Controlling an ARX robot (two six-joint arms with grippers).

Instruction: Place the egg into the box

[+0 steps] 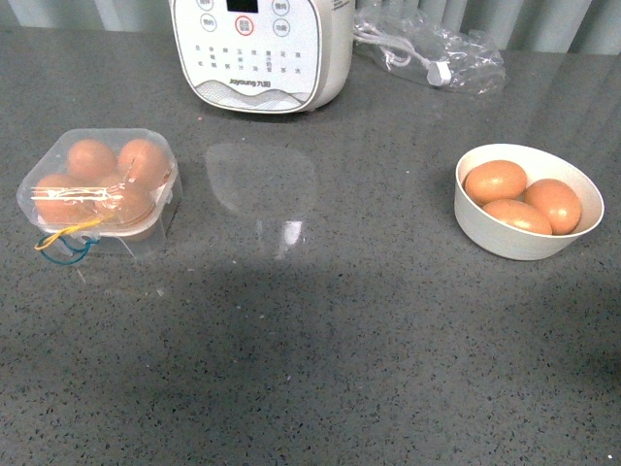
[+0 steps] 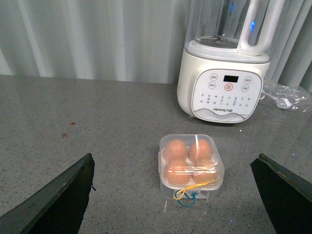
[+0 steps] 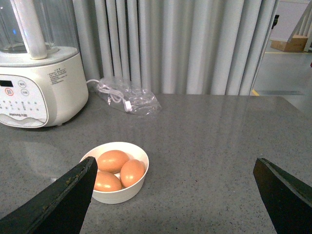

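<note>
**Egg case filled and closed; both arms hanging clear**

The grey desk (image 1: 320,349) is carrying, at its far edge, a white cooker (image 1: 260,53) with a bagged cable (image 1: 432,50) lying beside it. To the right, a white bowl (image 1: 514,243) is holding three eggs, the nearest egg (image 1: 517,216) resting against the other two. To the left, the box (image 1: 97,184) is sitting with its lid down over four eggs. The left gripper (image 2: 178,195) and right gripper (image 3: 175,195) are both hanging with jaws spread wide, gripping nothing.
</note>
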